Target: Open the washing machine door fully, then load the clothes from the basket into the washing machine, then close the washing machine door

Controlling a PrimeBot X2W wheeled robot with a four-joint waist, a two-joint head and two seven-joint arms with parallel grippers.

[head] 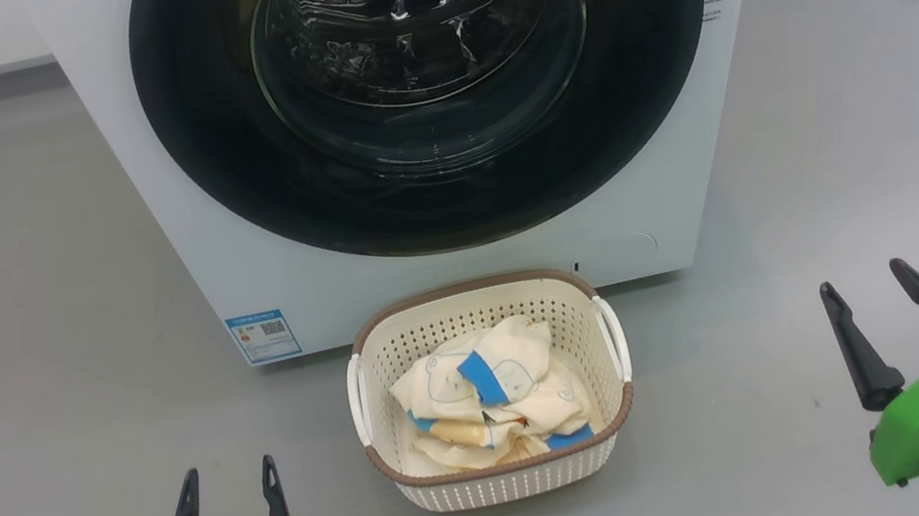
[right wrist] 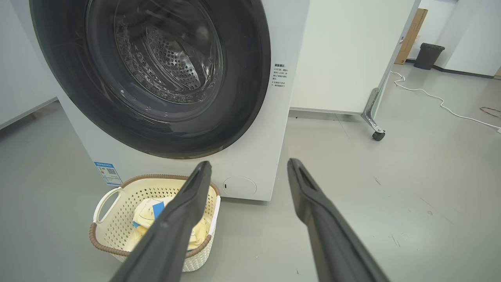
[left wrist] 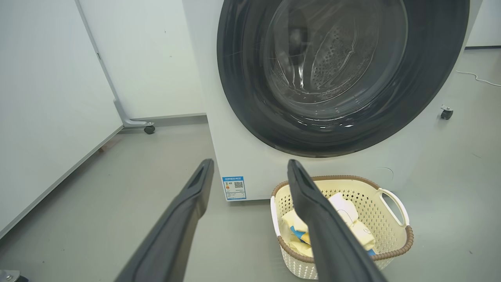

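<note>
The white washing machine stands straight ahead, its round black door shut flat against the front. On the floor just before it sits the cream basket holding the cream-and-blue clothes. My left gripper hovers open at the lower left, well left of the basket. My right gripper hovers open at the lower right, farther from it. The left wrist view has the door, the basket and the clothes. In the right wrist view are the door, the basket and the clothes.
Grey floor lies on both sides of the machine. White panels on castors stand left and right of it. A white cable trails over the floor at the far right, with a dark bin beyond.
</note>
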